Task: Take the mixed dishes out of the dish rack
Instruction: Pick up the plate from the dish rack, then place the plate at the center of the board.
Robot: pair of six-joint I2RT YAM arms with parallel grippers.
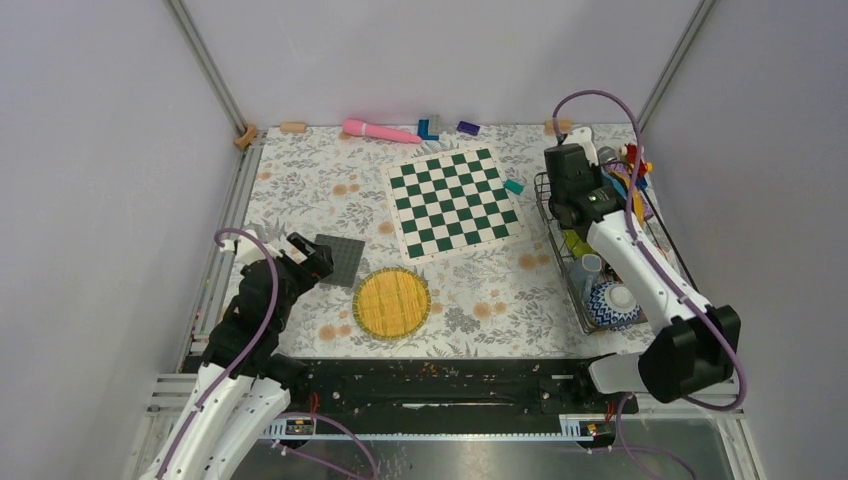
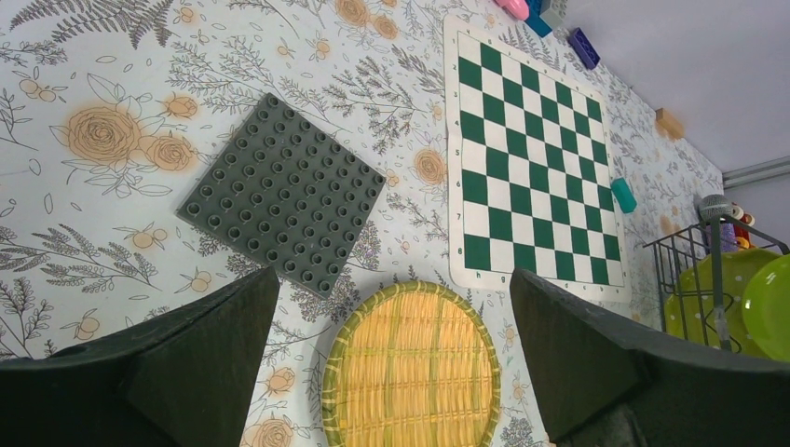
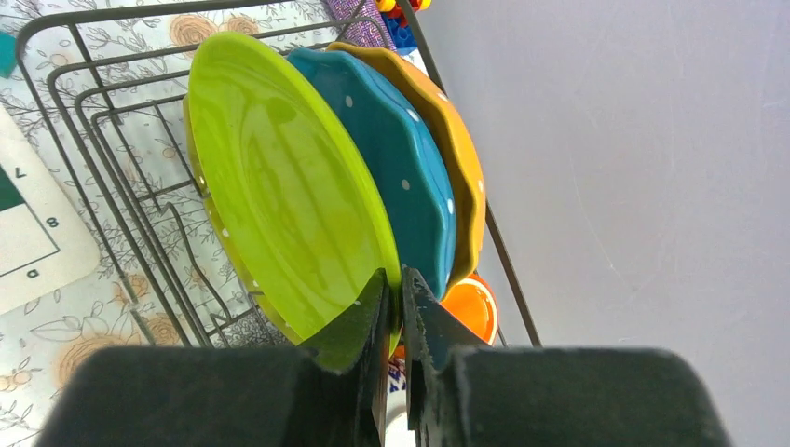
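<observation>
The dish rack [image 3: 93,158] stands at the table's right side [image 1: 560,265]. In it a lime-green plate [image 3: 279,177], a teal dotted plate [image 3: 401,158] and an orange scalloped plate [image 3: 456,149] stand upright side by side. A yellow-green dotted plate [image 3: 212,233] shows behind the lime one. An orange cup [image 3: 470,307] lies below, and a blue patterned bowl [image 1: 610,305] sits at the rack's near end. My right gripper [image 3: 396,293] is shut on the lime-green plate's rim. My left gripper [image 2: 394,307] hangs open and empty by a grey studded baseplate, far from the rack.
A round yellow woven mat [image 1: 391,302] lies front centre beside a grey studded baseplate [image 1: 338,260]. The green-and-white chessboard [image 1: 453,200] sits mid-table, left of the rack. Small blocks and a pink toy [image 1: 380,130] line the back edge. Walls close in on both sides.
</observation>
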